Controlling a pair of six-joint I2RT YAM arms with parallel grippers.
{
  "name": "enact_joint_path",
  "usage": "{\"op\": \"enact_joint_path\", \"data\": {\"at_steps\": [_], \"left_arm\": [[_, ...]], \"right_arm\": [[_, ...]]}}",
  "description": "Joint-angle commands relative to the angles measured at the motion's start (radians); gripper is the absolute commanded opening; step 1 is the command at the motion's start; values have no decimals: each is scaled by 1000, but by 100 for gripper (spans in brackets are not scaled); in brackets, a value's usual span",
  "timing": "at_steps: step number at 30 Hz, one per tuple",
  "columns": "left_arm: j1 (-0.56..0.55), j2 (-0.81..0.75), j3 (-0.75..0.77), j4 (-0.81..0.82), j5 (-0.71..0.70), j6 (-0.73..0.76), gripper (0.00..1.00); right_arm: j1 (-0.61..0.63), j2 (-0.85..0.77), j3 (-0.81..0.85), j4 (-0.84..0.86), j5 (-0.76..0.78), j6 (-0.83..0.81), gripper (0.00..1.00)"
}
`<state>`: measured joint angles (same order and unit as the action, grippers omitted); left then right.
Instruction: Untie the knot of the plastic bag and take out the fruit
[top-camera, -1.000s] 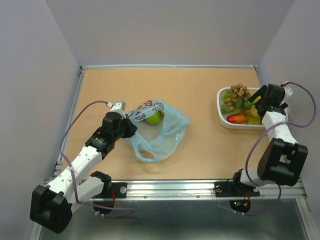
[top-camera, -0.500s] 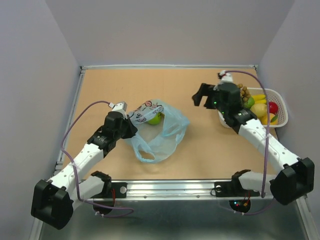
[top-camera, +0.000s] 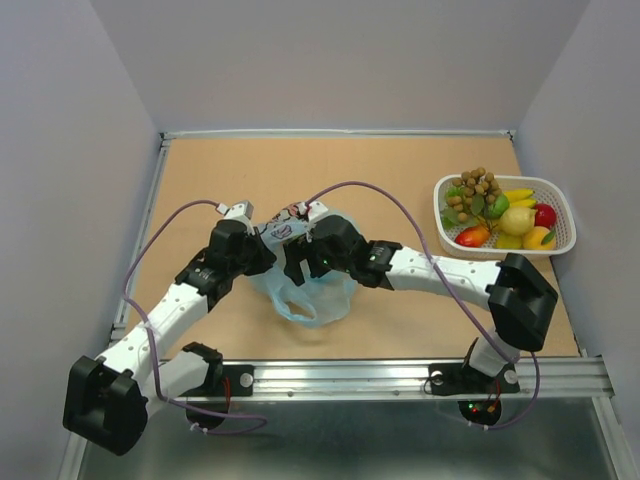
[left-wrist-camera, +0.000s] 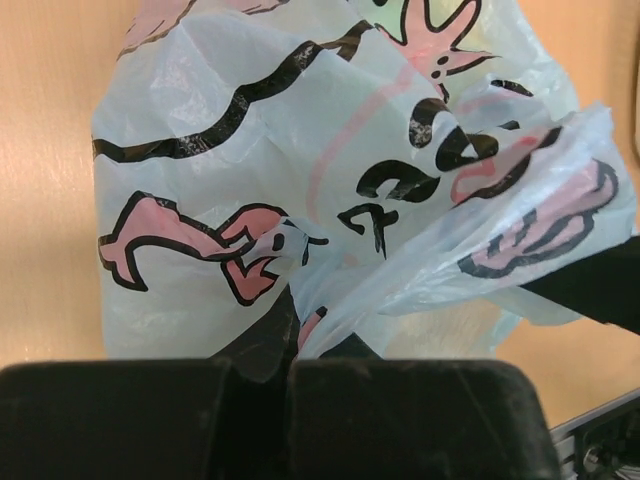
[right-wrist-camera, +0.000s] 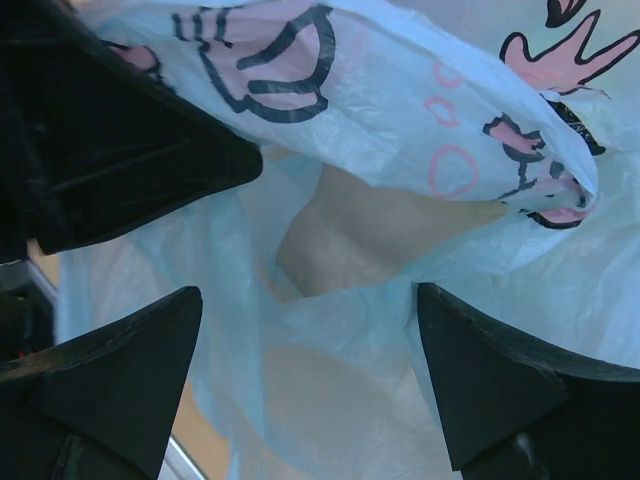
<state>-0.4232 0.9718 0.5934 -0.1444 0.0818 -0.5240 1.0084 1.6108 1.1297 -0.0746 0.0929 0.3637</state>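
Observation:
The light blue plastic bag (top-camera: 318, 292) with pink-and-dark prints lies left of the table's centre. My left gripper (top-camera: 264, 254) is shut on the bag's upper left edge; in the left wrist view the film (left-wrist-camera: 330, 200) runs into the closed jaws. My right gripper (top-camera: 298, 262) is open right above the bag's mouth, its fingertips (right-wrist-camera: 470, 350) spread over the blue film (right-wrist-camera: 330, 330). The left gripper's black finger (right-wrist-camera: 130, 150) shows close by. No knot shows; a loose handle loop (top-camera: 298, 312) lies at the near side. Green fruit shows faintly through the bag's film.
A white basket (top-camera: 556, 190) at the right back holds a brown grape bunch (top-camera: 478, 185), bananas (top-camera: 520, 194), a pale yellow pear-like piece (top-camera: 517, 220) and red pieces. Walls enclose the table on three sides. A metal rail (top-camera: 350, 375) runs along the near edge.
My right arm has swung from the basket leftward across the table to the bag, and now covers the green fruit that showed there. My left gripper has kept its hold.

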Motion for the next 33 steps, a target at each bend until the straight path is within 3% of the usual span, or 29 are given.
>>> {"op": "enact_joint_path", "data": {"at_steps": [1, 4, 8, 13, 16, 19, 23, 27, 33], "left_arm": [[6, -19, 68, -1, 21, -25, 0], [6, -15, 91, -17, 19, -24, 0], [6, -22, 112, -49, -7, -11, 0], [6, -48, 88, -64, -19, -5, 0], [6, -53, 63, -66, -11, -8, 0], [8, -51, 43, -50, 6, -21, 0], [4, -28, 60, -23, 32, -39, 0], [3, -7, 83, -6, 52, -42, 0], [-20, 11, 74, 19, 61, -57, 0]], "right_arm": [[-11, 31, 85, 67, 54, -55, 91], [-11, 20, 91, 67, 123, -75, 90], [-56, -11, 6, 67, 466, -160, 91], [-332, -43, -102, 58, 528, -164, 91], [-399, -84, -85, 50, 502, -166, 91], [-392, -156, -38, 33, 340, -181, 91], [-343, -248, -21, 35, 77, -171, 94], [-254, -317, -36, 33, -68, -170, 94], [-114, -339, -56, 18, -87, -201, 94]]}}
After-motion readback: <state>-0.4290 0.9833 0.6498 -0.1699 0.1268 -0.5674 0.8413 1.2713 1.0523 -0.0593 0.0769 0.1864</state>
